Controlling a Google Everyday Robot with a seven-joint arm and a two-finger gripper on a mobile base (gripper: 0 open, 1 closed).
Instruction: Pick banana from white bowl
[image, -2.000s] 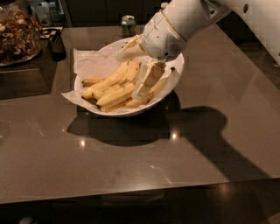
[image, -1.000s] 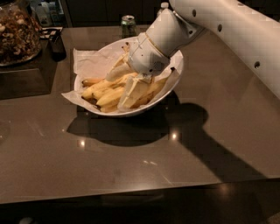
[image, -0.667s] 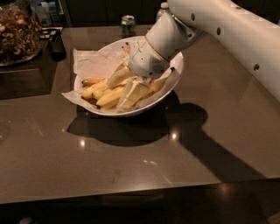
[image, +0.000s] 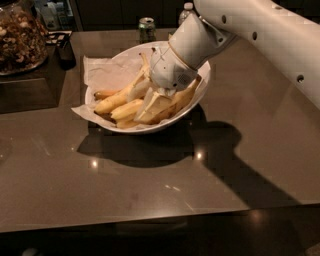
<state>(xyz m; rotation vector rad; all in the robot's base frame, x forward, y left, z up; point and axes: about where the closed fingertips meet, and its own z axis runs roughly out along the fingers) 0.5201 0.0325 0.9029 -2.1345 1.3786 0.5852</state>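
Observation:
The white bowl (image: 199, 95) stands on the brown table, lined with crumpled white paper (image: 107, 72). Several yellow bananas (image: 116, 101) lie in it, mostly on its left and front side. My gripper (image: 146, 99) reaches down into the bowl from the upper right on the white arm (image: 260, 35). It is closing, its pale fingers (image: 154, 107) set down among the bananas in the middle of the pile, with a banana between them. The bananas under the wrist are hidden.
A glass jar of nuts (image: 20, 37) stands at the far left. A green drink can (image: 146, 27) and a bottle (image: 185, 10) stand behind the bowl. A small dark object (image: 65, 50) sits left of the bowl. The table's front edge (image: 150, 216) runs across the bottom.
The gripper has moved left and lower into the bowl over the two seconds, and now rests among the bananas. Since 0.7 s ago it has barely moved.

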